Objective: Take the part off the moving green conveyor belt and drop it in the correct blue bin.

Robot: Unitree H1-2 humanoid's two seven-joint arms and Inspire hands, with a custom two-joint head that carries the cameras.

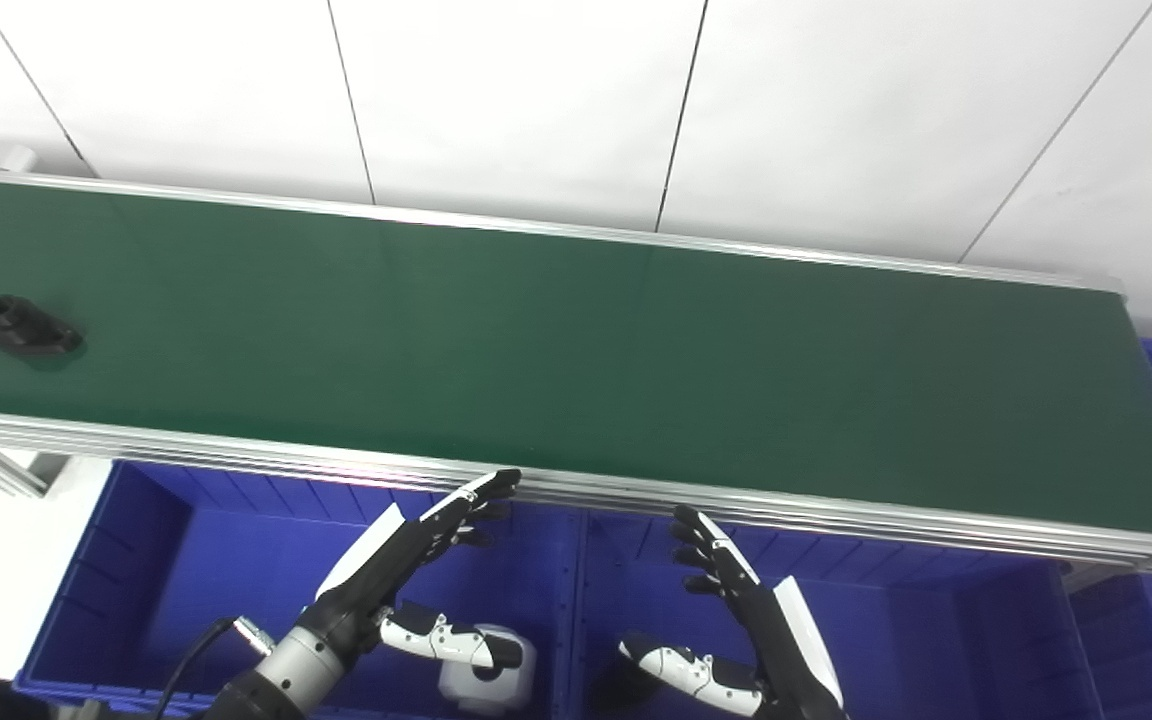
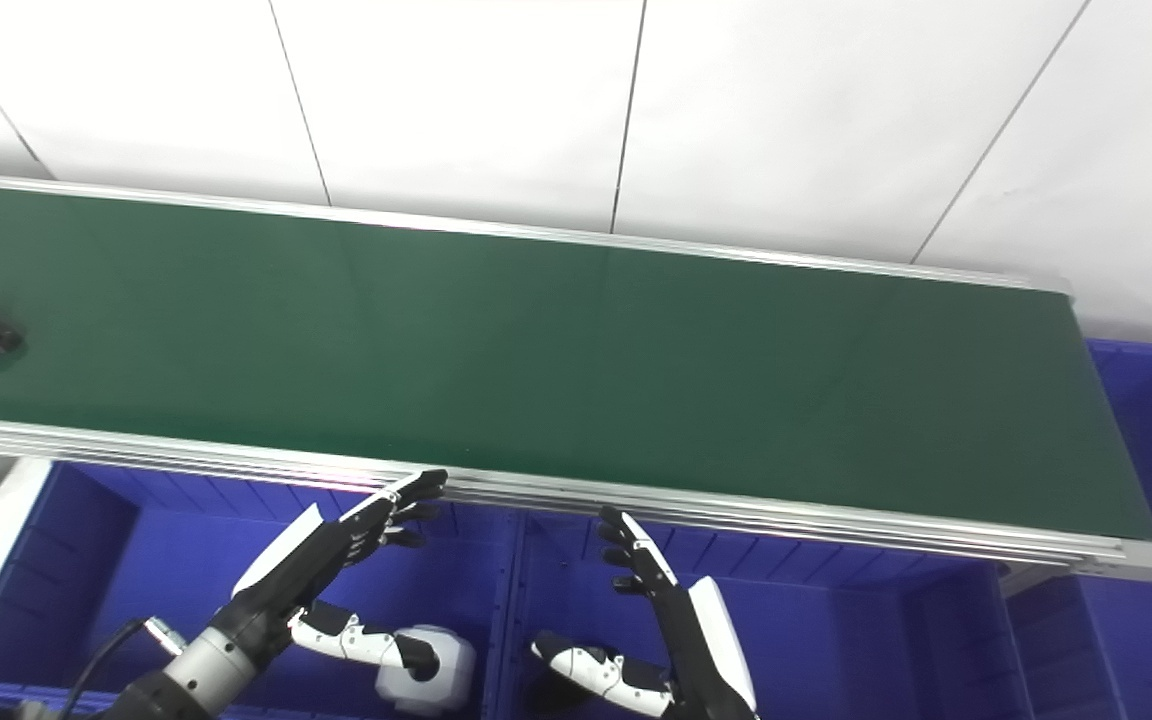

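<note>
White panelled wall behind green belt (image 1: 576, 350); black part (image 1: 26, 327) far left; each robot hand spread, empty.

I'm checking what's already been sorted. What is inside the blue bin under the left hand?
A white part lies on the floor of the left blue bin. The left hand and its arm cover some of the floor, so anything beneath them cannot be seen.
</note>
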